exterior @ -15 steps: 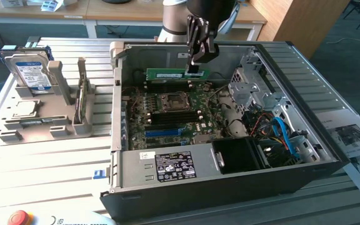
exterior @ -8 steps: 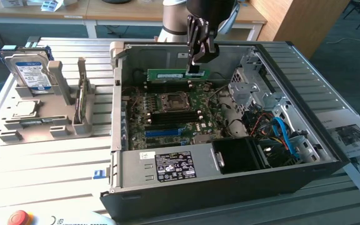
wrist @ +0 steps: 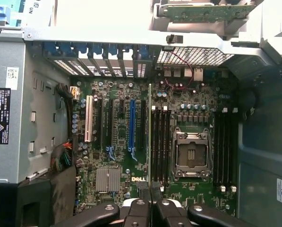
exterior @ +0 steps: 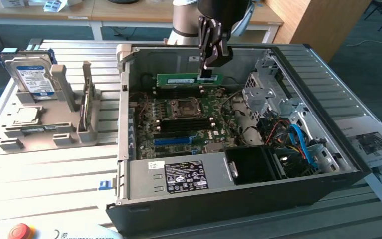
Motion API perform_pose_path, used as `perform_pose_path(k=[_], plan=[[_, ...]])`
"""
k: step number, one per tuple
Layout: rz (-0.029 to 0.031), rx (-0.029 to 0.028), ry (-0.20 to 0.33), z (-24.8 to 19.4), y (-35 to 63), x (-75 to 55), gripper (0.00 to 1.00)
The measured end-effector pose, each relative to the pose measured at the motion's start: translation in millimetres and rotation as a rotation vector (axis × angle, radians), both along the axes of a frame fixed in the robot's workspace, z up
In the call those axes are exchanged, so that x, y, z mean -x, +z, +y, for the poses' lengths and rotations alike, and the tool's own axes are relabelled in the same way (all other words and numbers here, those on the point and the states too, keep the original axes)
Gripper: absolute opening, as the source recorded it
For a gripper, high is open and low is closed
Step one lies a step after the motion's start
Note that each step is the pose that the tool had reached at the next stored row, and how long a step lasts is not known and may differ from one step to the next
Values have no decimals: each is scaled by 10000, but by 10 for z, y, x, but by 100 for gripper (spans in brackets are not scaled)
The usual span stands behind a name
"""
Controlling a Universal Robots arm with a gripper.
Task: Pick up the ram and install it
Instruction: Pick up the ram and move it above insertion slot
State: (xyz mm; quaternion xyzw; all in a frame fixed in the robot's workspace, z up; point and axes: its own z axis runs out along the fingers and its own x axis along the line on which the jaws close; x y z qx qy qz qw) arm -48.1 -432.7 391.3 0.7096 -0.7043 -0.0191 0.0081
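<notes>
Over the far end of the motherboard, inside the open computer case, at twelve o'clock of the empty processor socket in the exterior view: gripper clamped shut on the ram, pinching the green stick by its upper edge toward the three o'clock end, long side level, contact edge turned down toward the board. Reads as the install step, pick-up done, seating not yet done. Hangs just above the bank of black memory slots on that side of the socket; cannot tell whether the lower edge already touches a slot. Seen from the wrist, ram edge-on as a thin pale line running straight out from between the fingertips of the gripper, parallel to the memory slots and just beside the outermost one, with the processor socket beyond that bank. By judgement, calls for bringing the stick square over one slot, notch matched to the slot's key, end latches open, then a straight, even push with no tilt; otherwise risks a skewed stick or bent contacts. Off at nine o'clock of the case, well apart on the table: hard drive upright in a grey holder, small square processor chip lying flat at six o'clock of the drive.
</notes>
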Motion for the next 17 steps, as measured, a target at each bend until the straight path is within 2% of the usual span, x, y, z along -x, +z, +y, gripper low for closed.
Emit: perform_pose_path(k=[17], plan=[[-2,-1,0,0,-25,0,12]])
